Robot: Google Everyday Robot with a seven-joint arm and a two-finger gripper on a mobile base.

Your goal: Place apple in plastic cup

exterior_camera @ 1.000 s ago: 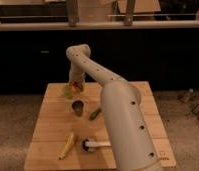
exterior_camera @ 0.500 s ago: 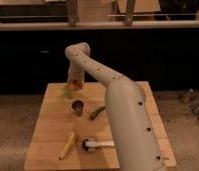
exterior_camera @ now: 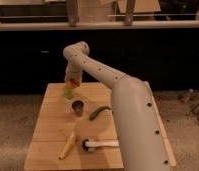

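the gripper hangs upper left of centre, right over the cup on the desk. the apple seems to sit between the jaws. released off-centre, it could clip the rim, tip the cup and roll away.

The gripper with the apple has risen above the plastic cup.

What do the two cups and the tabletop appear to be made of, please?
Plastic cup, under the tool: pale, translucent, likely thin plastic. Dark cup: opaque grey-brown, possibly plastic or metal. Table: light wood, visible plank lines.
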